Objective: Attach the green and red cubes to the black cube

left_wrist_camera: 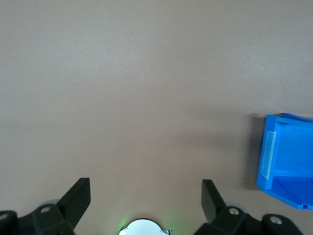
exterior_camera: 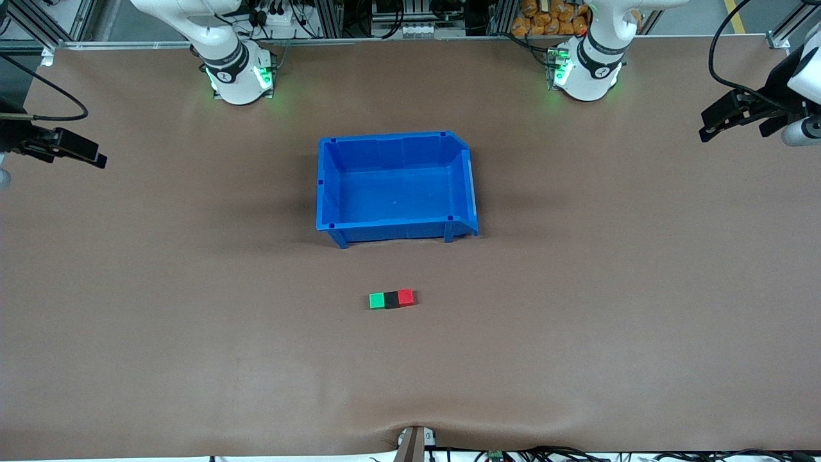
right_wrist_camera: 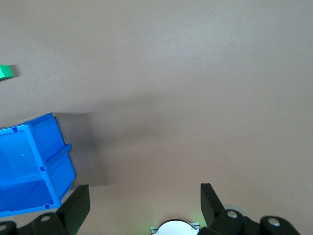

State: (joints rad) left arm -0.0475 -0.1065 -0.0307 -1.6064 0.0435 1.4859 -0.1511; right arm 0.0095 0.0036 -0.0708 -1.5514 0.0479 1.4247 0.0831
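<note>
The green cube (exterior_camera: 377, 299), black cube (exterior_camera: 391, 299) and red cube (exterior_camera: 406, 296) lie in one touching row on the brown table, black in the middle, nearer to the front camera than the blue bin. The green cube (right_wrist_camera: 6, 72) also shows at the edge of the right wrist view. My left gripper (exterior_camera: 709, 127) hangs open over the left arm's end of the table, holding nothing. My right gripper (exterior_camera: 96, 156) hangs open over the right arm's end, also holding nothing. Both wrist views, left gripper (left_wrist_camera: 145, 191) and right gripper (right_wrist_camera: 145, 193), show bare table between the fingers.
An empty blue bin (exterior_camera: 397, 230) stands at the table's middle, between the arm bases and the cubes. The bin (left_wrist_camera: 286, 147) shows at the edge of the left wrist view, and the bin (right_wrist_camera: 61, 169) in the right one. The brown table top lies flat at the front edge (exterior_camera: 414, 428).
</note>
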